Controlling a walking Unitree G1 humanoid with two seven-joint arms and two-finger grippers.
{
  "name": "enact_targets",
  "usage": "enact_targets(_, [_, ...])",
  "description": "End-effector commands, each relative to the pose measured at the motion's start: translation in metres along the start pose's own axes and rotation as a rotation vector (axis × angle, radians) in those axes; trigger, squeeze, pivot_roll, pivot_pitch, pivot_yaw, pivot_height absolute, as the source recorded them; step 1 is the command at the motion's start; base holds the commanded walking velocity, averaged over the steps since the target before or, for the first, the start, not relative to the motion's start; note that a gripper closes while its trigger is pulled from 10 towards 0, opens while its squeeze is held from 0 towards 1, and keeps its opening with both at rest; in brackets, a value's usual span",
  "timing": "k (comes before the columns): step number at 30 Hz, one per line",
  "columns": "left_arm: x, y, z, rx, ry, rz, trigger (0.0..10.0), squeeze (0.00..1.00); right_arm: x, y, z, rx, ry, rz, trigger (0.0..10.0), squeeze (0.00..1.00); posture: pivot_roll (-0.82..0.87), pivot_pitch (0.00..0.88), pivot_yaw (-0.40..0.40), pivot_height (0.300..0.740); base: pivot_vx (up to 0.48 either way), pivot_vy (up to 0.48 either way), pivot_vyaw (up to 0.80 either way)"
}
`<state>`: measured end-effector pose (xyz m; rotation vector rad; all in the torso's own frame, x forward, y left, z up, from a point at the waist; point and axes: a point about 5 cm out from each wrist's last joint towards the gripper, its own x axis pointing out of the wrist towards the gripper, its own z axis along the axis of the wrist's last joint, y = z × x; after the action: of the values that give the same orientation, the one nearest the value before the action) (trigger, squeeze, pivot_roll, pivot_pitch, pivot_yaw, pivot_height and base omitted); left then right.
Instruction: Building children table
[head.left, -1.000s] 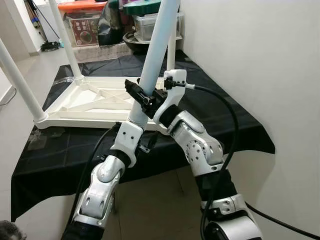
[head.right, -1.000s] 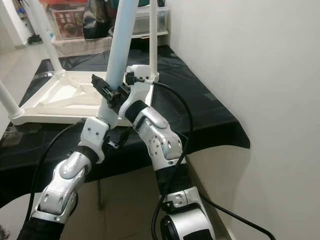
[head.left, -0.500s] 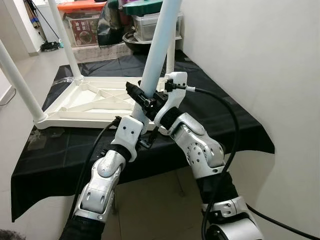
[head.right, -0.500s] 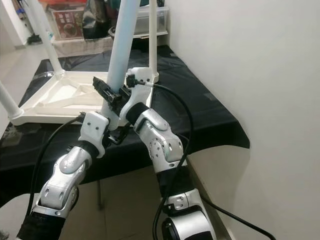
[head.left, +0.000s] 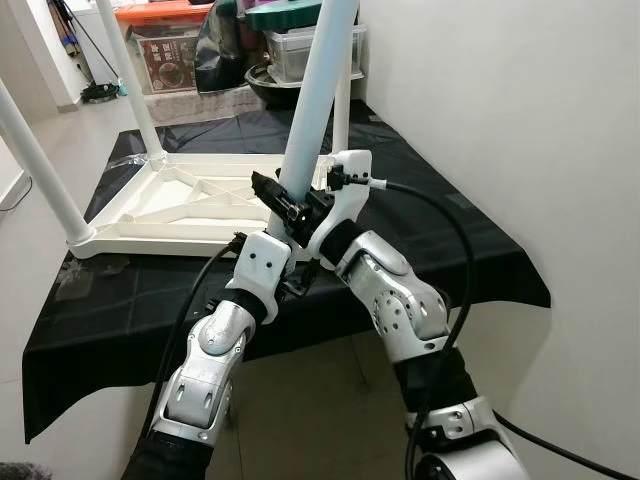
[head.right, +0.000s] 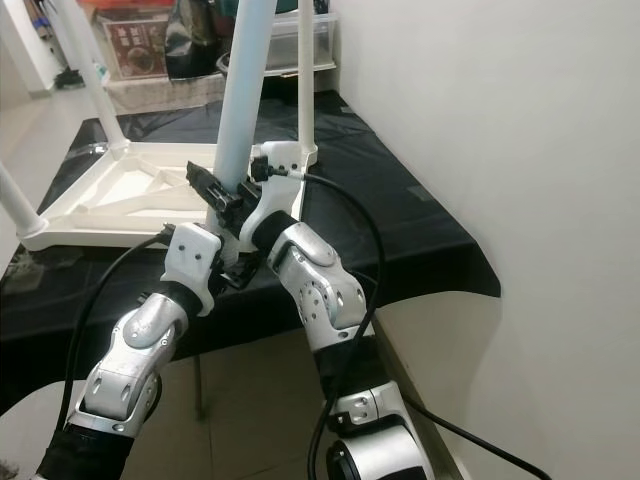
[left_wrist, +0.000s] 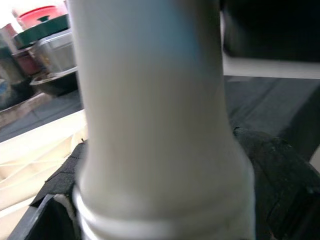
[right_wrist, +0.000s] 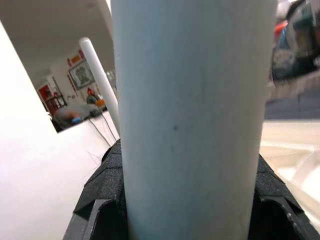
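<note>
- Fingers of both grippers clamp the long white plastic table leg (head.left: 312, 105): right gripper (head.left: 300, 205) above, left gripper (head.left: 290, 262) at its base.
- Upturned white plastic tabletop (head.left: 190, 205) lies on the black-covered table (head.left: 450, 255); three legs already stand.
- Leg looks light, stiff, smooth and slippery; hold low, near the socket.

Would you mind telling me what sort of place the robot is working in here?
Probably a home's spare or storage room. Plastic storage bins are stacked at the back, the floor is tiled, and an upturned white table lies on a black cloth beside a plain wall.
</note>
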<state>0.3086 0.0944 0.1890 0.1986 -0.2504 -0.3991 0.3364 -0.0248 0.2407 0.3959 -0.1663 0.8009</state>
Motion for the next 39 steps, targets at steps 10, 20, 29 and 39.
enact_targets(10, [0.001, 0.0, 0.0, 0.02, -0.005, 0.009, 0.0, 0.0, -0.003, 0.012, -0.026, 0.085, 0.026, 0.006, 0.0, 0.0, -0.04, 0.026, 0.017, 0.734, 0.0, 0.0, 0.0])
enact_targets(20, [-0.003, 0.006, -0.006, 0.06, 0.019, 0.026, 0.0, 0.0, -0.004, 0.006, -0.025, 0.066, 0.022, -0.026, 0.0, 0.0, -0.04, 0.029, 0.016, 0.734, 0.0, 0.0, 0.0])
enact_targets(29, [-0.016, 0.021, -0.015, 0.178, 0.071, 0.039, 10.0, 0.0, 0.001, -0.008, -0.015, 0.07, 0.016, -0.085, 10.0, 1.0, -0.04, 0.035, 0.017, 0.734, 0.0, 0.0, 0.0])
enact_targets(39, [-0.025, 0.024, -0.019, 0.213, 0.089, 0.028, 10.0, 0.0, 0.001, -0.018, -0.012, 0.202, 0.011, -0.126, 10.0, 0.0, -0.04, 0.04, 0.01, 0.734, 0.0, 0.0, 0.0])
